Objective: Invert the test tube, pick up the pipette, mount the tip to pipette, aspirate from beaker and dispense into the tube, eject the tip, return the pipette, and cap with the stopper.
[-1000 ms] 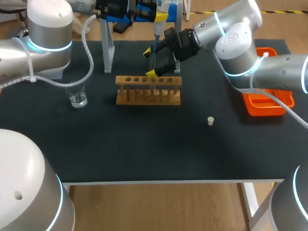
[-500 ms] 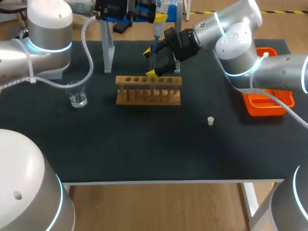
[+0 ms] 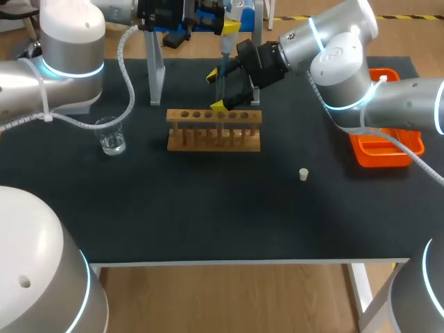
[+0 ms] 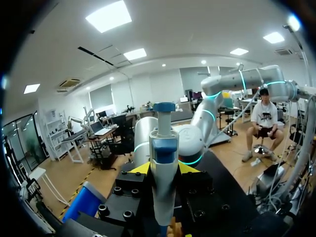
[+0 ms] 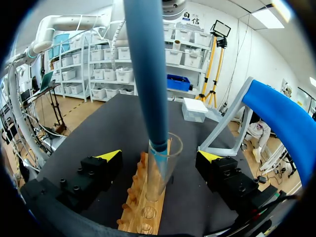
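**Pipette lowered into the racked test tube**

Seen from the left wrist, the left gripper (image 4: 164, 169) was clamped on the pipette (image 4: 163, 158). One yellow-tipped finger pressed each side of the white and blue body, and the plunger knob stood above them.

From the right wrist I saw the pipette's blue shaft run straight down, with its lower end inside the mouth of the test tube (image 5: 161, 173). The tube was clear glass, upright with its mouth up, and seated in one hole of the wooden rack (image 3: 214, 130). I could not tell whether it held liquid.

The right gripper (image 5: 160, 156) had its jaws spread wide. One finger stood on each side of the tube, with a gap between each yellow tip and the glass, so neither touched it.

In the head view the rack stood near the middle of the table (image 3: 208, 215), toward the rear edge. The grey stand (image 3: 157, 69) was behind it to the left.

- **Beaker:** the beaker (image 3: 111, 136) stood well apart from the rack, toward the left edge.
- **Stopper:** the small white stopper (image 3: 303, 174) lay alone on the dark surface, well apart from the rack and toward the front right.
- **Tray:** the orange tray (image 3: 388, 154) sat at the right edge, under the right arm.
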